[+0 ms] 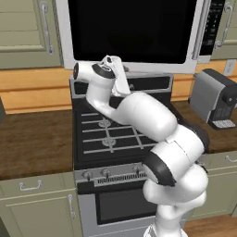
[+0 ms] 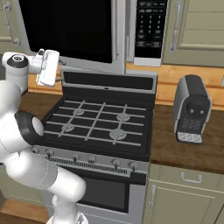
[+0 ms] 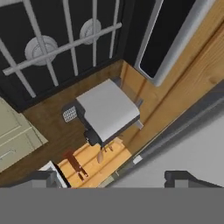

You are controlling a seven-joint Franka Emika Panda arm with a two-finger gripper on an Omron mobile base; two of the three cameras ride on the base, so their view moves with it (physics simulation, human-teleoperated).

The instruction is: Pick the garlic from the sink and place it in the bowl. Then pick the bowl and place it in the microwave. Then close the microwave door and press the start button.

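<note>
The jaws stand wide open with nothing between them: in the hand view one dark fingertip point(image 3: 43, 176) rises at each side of the lower edge, with a broad gap between them. The wrist is rolled so that the jaws look down and sideways along the back of the range rather than at the appliance above them.

The microwave point(image 1: 134, 28) hangs just above the jaws and slightly beyond them. The hand sits near its lower left corner, close under the silver frame. The microwave door point(image 2: 65, 30) stands slightly out from the frame, and its bar handle point(image 2: 120, 30) is well off to the jaws' right. I judge the door to be not fully shut, though the black glass hides what is inside. The keypad panel point(image 2: 150, 26) lies further right again, past the handle. Once only the start button is left to press, the arm has a long sideways reach to make and must turn the wrist to face the panel.

Below the jaws is the steel range point(image 1: 111, 134) with its black gas grates, which keeps the hand high. In the line of the jaws' sight, beyond the burners, a grey coffee machine point(image 3: 107, 111) stands on the brown wooden tabletop point(image 3: 48, 118) against the wall. It is well apart from the jaws and no obstacle at this height.
</note>
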